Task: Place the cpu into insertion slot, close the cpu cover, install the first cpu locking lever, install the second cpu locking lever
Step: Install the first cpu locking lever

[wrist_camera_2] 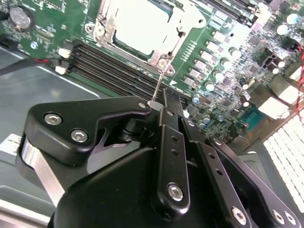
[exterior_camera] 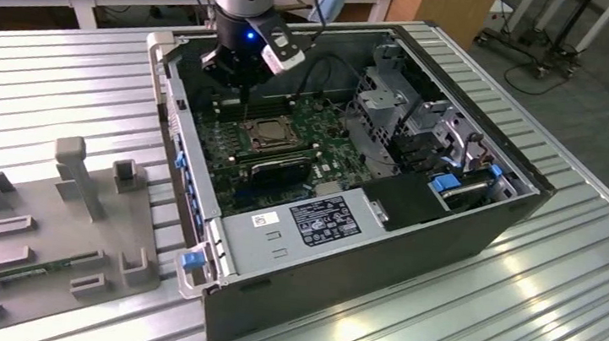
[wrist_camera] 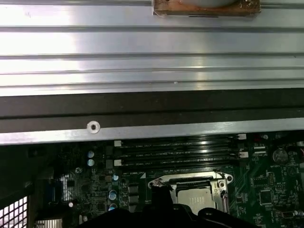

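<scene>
Gripper (wrist_camera_2: pixel 166 100), fingers shut and touching a thin locking lever (wrist_camera_2: pixel 159 80) at mid-frame, with the cpu (wrist_camera_2: pixel 142 23) seated and the cpu cover (wrist_camera_2: pixel 107 23) closed at top; latching looks unfinished.

Power-supply label (exterior_camera: pixel 320 220) — print illegible, nothing readable

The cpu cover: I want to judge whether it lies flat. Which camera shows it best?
The second wrist view: the cpu cover is close, its silvery frame plain around the cpu. The first wrist view shows it farther off, one edge hidden. The exterior view shows it small, inside the computer case.
</scene>
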Action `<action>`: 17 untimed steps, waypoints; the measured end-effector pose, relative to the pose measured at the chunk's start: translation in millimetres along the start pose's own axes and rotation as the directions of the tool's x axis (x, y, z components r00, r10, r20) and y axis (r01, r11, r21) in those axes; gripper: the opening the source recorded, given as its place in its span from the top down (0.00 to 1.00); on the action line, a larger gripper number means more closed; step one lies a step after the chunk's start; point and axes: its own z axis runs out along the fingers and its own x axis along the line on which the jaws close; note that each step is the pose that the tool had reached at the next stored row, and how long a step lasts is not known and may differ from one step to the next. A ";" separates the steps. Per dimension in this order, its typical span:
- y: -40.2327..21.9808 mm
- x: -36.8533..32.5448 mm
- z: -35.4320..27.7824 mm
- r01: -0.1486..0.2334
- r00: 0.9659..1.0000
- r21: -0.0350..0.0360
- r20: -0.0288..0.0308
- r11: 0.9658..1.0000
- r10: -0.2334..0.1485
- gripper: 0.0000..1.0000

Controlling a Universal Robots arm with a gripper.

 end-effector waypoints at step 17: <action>-8.3 -10.1 2.3 -0.005 1.000 -0.052 -0.003 0.999 0.005 0.90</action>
